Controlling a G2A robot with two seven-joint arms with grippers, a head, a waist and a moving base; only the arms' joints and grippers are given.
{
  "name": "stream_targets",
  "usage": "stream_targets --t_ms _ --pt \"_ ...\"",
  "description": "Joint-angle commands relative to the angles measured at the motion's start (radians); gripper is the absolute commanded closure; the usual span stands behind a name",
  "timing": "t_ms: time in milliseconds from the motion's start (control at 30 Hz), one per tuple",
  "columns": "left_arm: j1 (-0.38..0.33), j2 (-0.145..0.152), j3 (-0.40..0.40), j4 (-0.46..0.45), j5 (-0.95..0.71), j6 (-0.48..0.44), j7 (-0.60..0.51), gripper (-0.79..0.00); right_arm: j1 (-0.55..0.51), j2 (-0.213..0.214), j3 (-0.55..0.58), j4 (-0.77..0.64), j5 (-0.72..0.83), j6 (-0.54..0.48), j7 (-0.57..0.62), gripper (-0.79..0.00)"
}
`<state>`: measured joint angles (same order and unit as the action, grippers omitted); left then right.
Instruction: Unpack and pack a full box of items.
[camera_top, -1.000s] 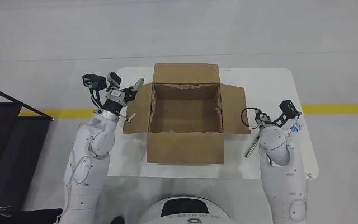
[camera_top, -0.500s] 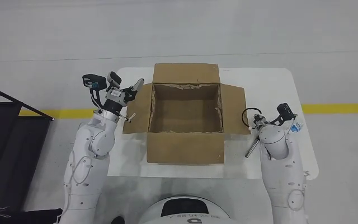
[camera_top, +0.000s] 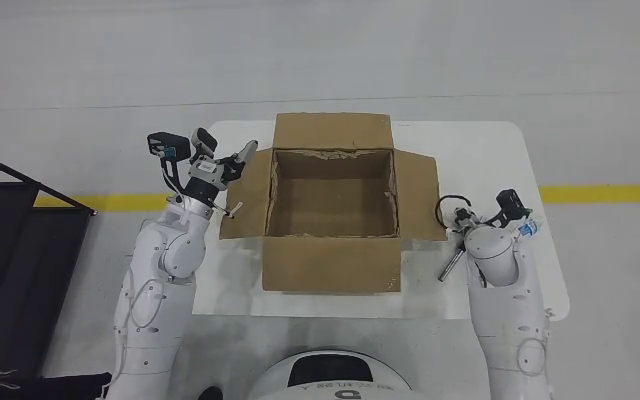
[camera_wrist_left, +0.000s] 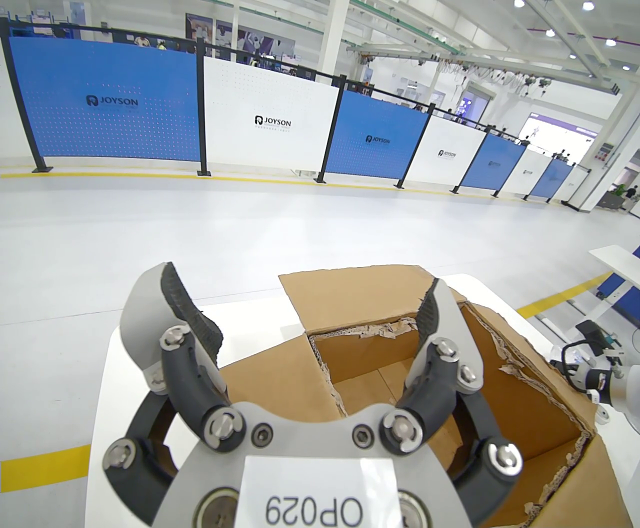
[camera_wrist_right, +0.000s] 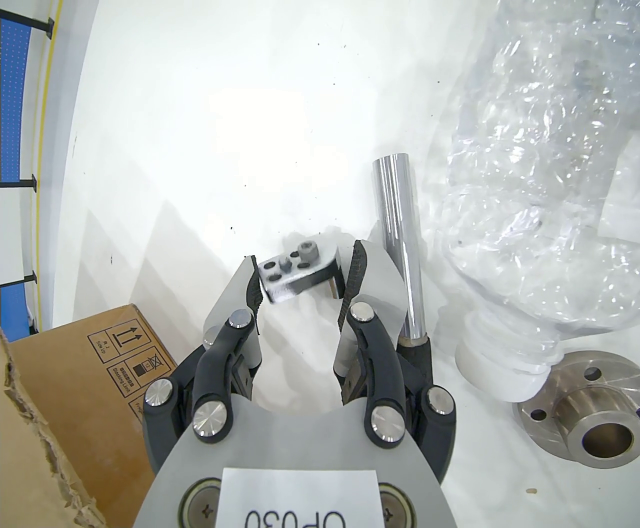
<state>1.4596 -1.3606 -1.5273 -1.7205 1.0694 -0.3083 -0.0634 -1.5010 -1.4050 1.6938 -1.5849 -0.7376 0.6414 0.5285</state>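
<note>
An open cardboard box (camera_top: 333, 200) stands in the middle of the white table (camera_top: 480, 150), its flaps folded out and its inside bare. My left gripper (camera_top: 228, 150) hangs open over the box's left flap, with nothing between its fingers (camera_wrist_left: 192, 310). The same box (camera_wrist_left: 450, 390) lies just beyond them. My right arm (camera_top: 490, 250) is at the box's right side. My right gripper (camera_wrist_right: 302, 285) is partly open at a small metal block (camera_wrist_right: 297, 275) with holes and a bolt, close above the table.
Beside the right gripper lie a chrome rod (camera_wrist_right: 397, 235) with a black grip, a crinkled clear plastic bottle (camera_wrist_right: 540, 175) and a metal flange (camera_wrist_right: 590, 425). The box's corner (camera_wrist_right: 75, 380) is close by. The table's far right part is bare.
The right arm has come down a little. The left arm and the box have not moved.
</note>
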Motion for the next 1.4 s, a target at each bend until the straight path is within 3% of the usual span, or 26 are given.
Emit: stream_targets --t_ms 0,167,400,500,1367 --pt "0.0 0.0 0.0 0.0 0.0 0.0 0.0 -0.785 -0.008 0.0 0.002 -0.013 0.007 -0.002 -0.007 -0.351" --pt "0.0 0.0 0.0 0.0 0.0 0.0 0.0 -0.785 -0.069 -0.001 0.011 -0.12 0.033 -0.018 -0.042 -0.388" --pt "0.0 0.0 0.0 0.0 0.0 0.0 0.0 -0.785 -0.25 -0.006 0.039 -0.383 0.095 -0.079 -0.12 -0.514" --pt "0.0 0.0 0.0 0.0 0.0 0.0 0.0 -0.785 -0.33 -0.008 0.052 -0.471 0.139 -0.142 -0.146 -0.785" --pt "0.0 0.0 0.0 0.0 0.0 0.0 0.0 -0.785 -0.34 -0.008 0.049 -0.472 0.144 -0.154 -0.143 -0.785"
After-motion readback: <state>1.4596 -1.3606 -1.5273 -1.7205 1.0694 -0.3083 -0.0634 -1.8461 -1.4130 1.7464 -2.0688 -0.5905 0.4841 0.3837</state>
